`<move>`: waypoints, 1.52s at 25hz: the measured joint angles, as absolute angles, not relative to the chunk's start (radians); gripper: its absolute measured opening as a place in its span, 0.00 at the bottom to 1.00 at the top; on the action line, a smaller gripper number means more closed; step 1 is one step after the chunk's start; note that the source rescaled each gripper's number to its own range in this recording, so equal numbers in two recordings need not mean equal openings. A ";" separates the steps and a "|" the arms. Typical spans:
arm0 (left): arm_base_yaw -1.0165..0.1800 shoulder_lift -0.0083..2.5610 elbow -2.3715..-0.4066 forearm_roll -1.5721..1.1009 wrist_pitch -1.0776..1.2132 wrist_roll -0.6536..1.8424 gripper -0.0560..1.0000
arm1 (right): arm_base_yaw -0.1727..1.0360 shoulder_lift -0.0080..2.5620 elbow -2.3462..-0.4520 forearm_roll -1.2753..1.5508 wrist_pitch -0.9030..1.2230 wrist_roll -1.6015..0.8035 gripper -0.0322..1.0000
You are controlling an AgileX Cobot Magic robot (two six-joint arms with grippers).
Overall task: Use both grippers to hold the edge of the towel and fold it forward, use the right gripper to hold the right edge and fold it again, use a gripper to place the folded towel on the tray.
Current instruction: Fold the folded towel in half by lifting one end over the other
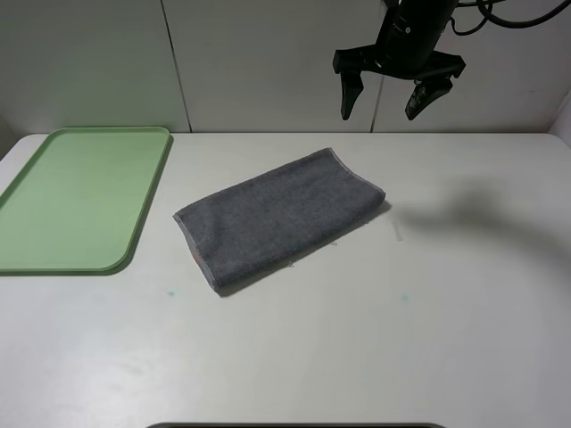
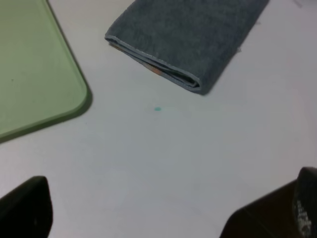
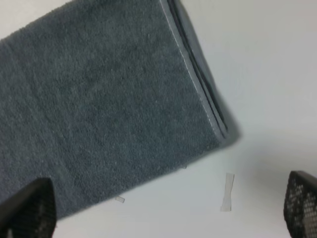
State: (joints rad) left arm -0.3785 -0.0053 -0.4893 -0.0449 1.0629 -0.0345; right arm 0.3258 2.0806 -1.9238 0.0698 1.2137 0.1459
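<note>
The dark grey towel (image 1: 281,217) lies folded in half on the white table, slanted, with its pale hemmed edge (image 1: 192,241) at the left end. A bit of orange shows between its layers in the left wrist view (image 2: 157,71). The towel also fills much of the right wrist view (image 3: 104,104). My right gripper (image 1: 384,100) hangs high above the table at the towel's right end, open and empty. My left gripper (image 2: 163,218) is open and empty over bare table near the towel's left end; it is out of the high view. The pale green tray (image 1: 80,196) sits empty at the left.
A small strip of white tape (image 3: 227,191) lies on the table just right of the towel (image 1: 398,232). Two faint teal marks dot the table in front of the towel (image 1: 169,292). A white wall stands behind the table.
</note>
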 joint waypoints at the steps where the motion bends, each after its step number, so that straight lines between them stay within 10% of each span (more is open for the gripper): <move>1: -0.361 -0.005 -0.489 -0.045 1.063 -0.034 0.98 | 0.326 2.081 -1.924 0.070 1.214 0.139 1.00; 13: -0.028 -0.005 -0.489 -0.045 1.063 -0.034 0.98 | 0.326 2.081 -1.924 0.070 1.197 -0.023 1.00; 38: -0.010 -0.005 -0.489 -0.045 1.061 -0.035 0.98 | 0.326 2.360 -1.924 0.009 0.949 -0.294 1.00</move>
State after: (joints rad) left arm -0.0104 -0.0053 -0.4893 -0.0449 1.0608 -0.0347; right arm 0.3258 2.3600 -1.9238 0.0091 0.9489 -0.2935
